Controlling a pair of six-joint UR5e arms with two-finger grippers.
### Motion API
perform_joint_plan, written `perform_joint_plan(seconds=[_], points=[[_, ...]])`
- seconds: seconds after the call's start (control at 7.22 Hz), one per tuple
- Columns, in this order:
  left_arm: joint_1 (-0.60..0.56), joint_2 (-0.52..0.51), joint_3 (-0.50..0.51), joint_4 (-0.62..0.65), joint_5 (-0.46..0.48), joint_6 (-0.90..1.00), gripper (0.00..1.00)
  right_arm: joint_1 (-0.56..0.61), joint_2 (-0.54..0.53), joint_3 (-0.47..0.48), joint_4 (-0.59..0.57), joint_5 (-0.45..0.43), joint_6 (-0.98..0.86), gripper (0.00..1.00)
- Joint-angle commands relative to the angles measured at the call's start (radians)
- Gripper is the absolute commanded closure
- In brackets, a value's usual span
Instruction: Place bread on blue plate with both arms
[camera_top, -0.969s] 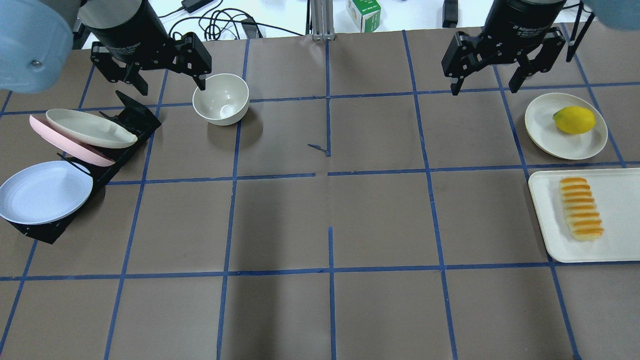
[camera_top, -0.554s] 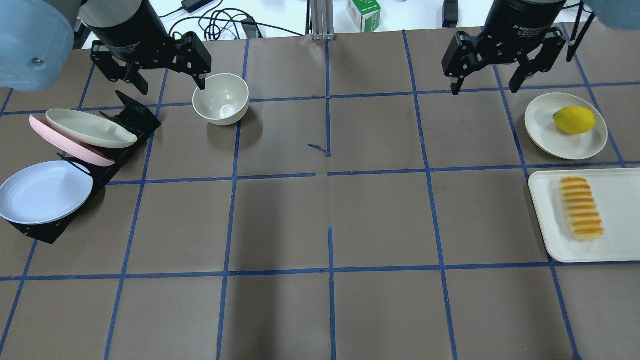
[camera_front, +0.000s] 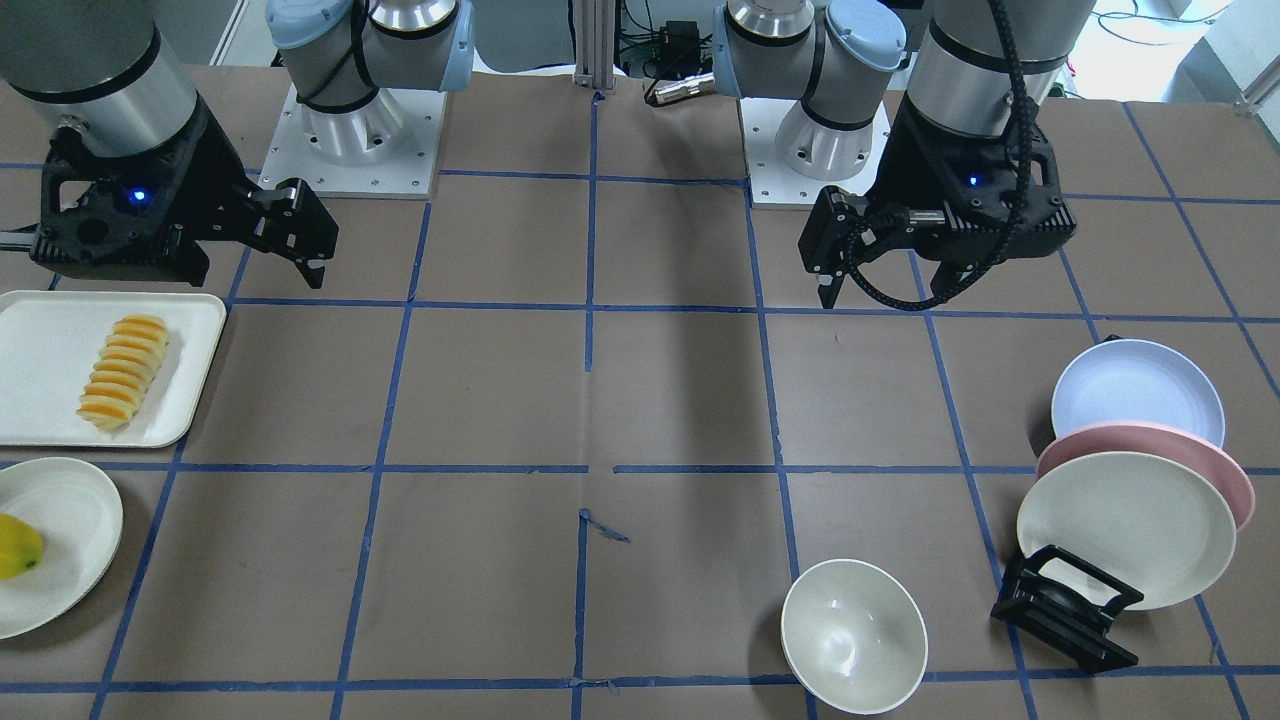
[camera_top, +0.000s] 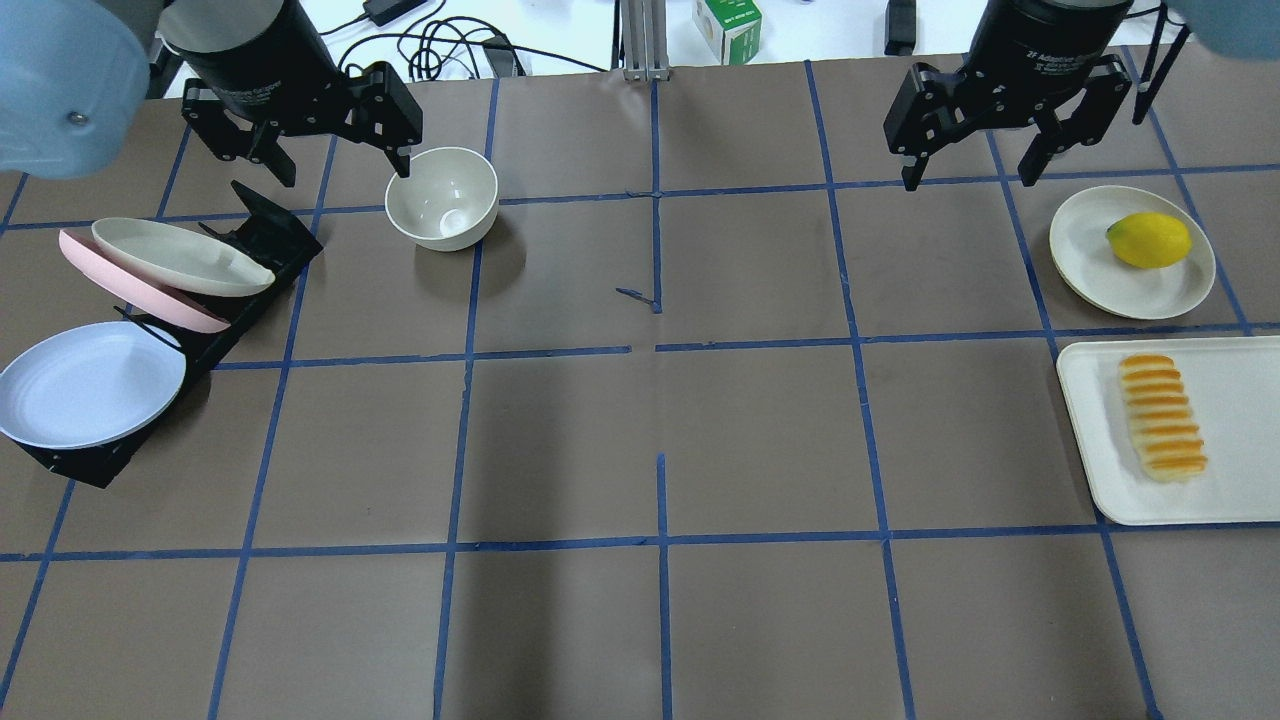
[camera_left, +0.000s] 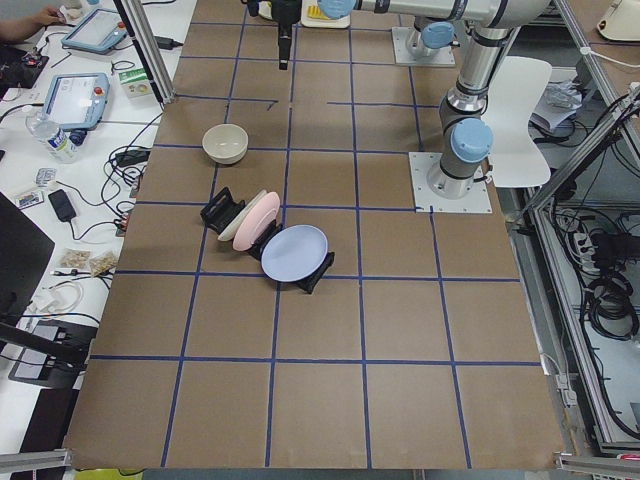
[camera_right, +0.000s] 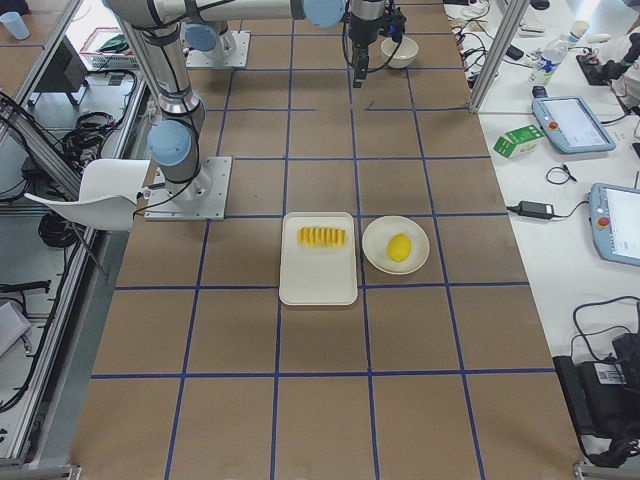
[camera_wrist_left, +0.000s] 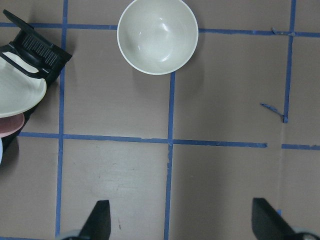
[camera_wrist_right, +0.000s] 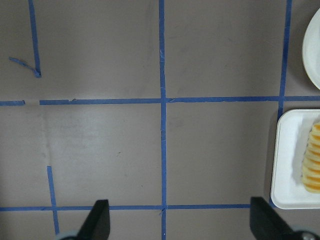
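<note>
Lavender-blue, the blue plate (camera_top: 90, 385) leans at the robot-side end of a black rack (camera_top: 265, 235) by the worktop's left edge. A pink plate (camera_top: 130, 290) and a cream plate (camera_top: 175, 258) lean in the slots beyond it. The left gripper (camera_top: 343, 176) hovers above the worktop's left half, jaws spread wide and holding nothing. A cream bowl (camera_top: 442, 197) stands upright just right of the rack. The right gripper (camera_top: 969, 182) hangs over the right half, likewise spread and empty. At the right edge a small cream dish (camera_top: 1085, 255) carries a yellow fruit (camera_top: 1148, 240). Just robot-side of it, the bread (camera_top: 1160, 417) lies flat on a white tray (camera_top: 1090, 420), well apart from both grippers.
</note>
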Motion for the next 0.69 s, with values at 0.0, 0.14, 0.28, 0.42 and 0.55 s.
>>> perform_joint_plan(seconds=[0.0,0.14,0.28,0.42,0.55], points=[[-0.002,0.008,-0.001,-0.002,0.0,-0.002,0.0,0.0,0.0,0.0,0.001,0.0,0.0,0.0],[0.0,0.008,-0.001,-0.002,-0.003,-0.002,0.0,0.0,0.0,0.0,0.001,0.0,0.0,0.0],[-0.002,0.003,0.003,-0.002,-0.005,-0.035,0.0,0.0,0.0,0.0,0.001,0.0,0.0,0.0],[0.0,0.005,0.002,-0.003,-0.006,-0.038,0.0,0.0,0.0,0.0,-0.004,-0.006,-0.017,0.0],[-0.003,0.005,-0.001,-0.005,-0.006,-0.041,0.0,-0.005,0.0,0.0,-0.006,-0.014,-0.02,0.0]])
